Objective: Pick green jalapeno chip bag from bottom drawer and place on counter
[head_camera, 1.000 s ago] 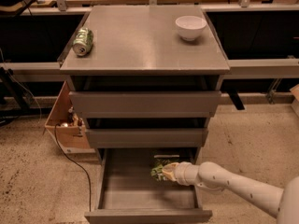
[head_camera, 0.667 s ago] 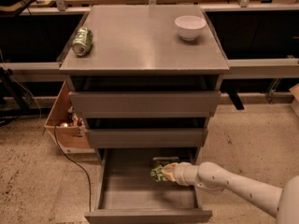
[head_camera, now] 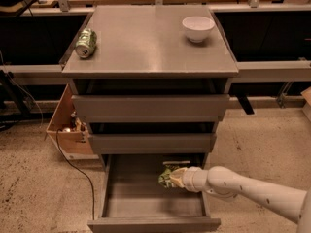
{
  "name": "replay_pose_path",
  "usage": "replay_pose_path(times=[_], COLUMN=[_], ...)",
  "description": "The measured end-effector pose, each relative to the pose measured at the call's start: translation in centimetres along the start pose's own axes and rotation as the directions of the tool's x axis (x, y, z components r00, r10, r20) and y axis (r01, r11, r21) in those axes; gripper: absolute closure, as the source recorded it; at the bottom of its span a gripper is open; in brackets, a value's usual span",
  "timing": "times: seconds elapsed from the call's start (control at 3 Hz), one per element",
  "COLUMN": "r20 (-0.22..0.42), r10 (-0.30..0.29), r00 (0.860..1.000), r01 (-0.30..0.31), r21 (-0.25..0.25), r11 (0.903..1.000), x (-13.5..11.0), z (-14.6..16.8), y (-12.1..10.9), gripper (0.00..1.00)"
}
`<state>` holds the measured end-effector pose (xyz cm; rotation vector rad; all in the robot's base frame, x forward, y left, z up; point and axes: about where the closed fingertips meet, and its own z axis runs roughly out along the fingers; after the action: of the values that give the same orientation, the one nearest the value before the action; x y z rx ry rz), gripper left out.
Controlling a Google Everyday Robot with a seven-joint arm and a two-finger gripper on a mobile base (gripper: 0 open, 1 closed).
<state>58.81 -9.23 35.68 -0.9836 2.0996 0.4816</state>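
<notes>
Compared with a second ago, we see almost nothing changed: the gripper (head_camera: 179, 177) has just begun to rise inside the bottom drawer (head_camera: 136, 200), and the chip bag (head_camera: 166, 176) has shifted slightly with it at the gripper's tip. The can (head_camera: 85, 36) and the bowl (head_camera: 198, 28) lie where they lay before.

The pale arm (head_camera: 243, 188) comes in from the lower right, crosses over the drawer's right wall and ends at the gripper, right of the drawer's middle and toward its back. Its fingers are closed narrowly on the right side of the chip bag, which stands upright with its top edge near the underside of the middle drawer front (head_camera: 151, 143). The bag is still in the drawer, not on the counter (head_camera: 146, 42).

The bottom drawer is pulled well out, so its floor lies bare to the left of the bag and in front of it, up to the low front panel. Above the bag the two upper drawer fronts overhang the back of the drawer, leaving little room straight up there.

On the counter the can lies on its side close to the left edge, and the bowl stands near the back right corner. The wide middle and front of the counter between them is bare. Left of the cabinet, a cardboard box (head_camera: 63, 125) stands on the floor, and a dark cable (head_camera: 77, 171) trails from it past the drawer's left wall.
</notes>
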Motion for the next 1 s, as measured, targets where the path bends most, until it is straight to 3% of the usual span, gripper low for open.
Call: replay_pose_path(times=[0.33, 0.67, 1.0], r20=[-0.029, -0.075, -0.098], r10=[-0.059, -0.097, -0.179], r00=[0.998, 0.992, 0.979], r01=[0.06, 0.105, 0.191], r21=[0.057, 0.109, 0.125], r11=[0.9965, 0.9885, 0.9737], x=[-4.0, -6.5, -10.1], z=[-5.0, -8.4, -13.1], y=[1.9, 4.0, 6.7], gripper=[1.0, 1.0, 1.0])
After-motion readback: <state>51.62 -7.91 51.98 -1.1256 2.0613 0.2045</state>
